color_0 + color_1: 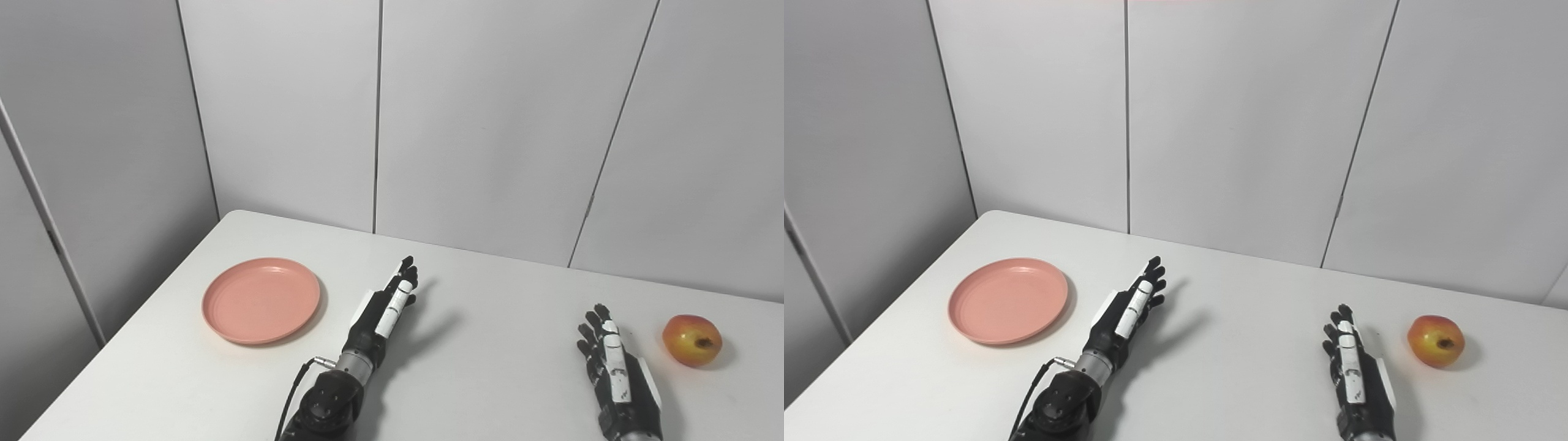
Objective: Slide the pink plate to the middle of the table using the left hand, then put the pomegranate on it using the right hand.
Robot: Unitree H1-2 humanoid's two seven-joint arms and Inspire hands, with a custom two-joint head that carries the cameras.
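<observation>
An empty pink plate [261, 299] lies on the left part of the white table [478, 343]. My left hand [386, 309] hovers just right of the plate, fingers stretched out and open, holding nothing. At the far right rests a red-and-yellow pomegranate [692, 340], its dark crown end facing toward me and to the right. To its left, my right hand [612, 361] is low over the table, open and empty, with a small gap between it and the fruit.
Grey wall panels [490, 122] rise behind the table's far edge. The table's left edge runs close by the plate. A black cable [293, 392] loops by the left wrist.
</observation>
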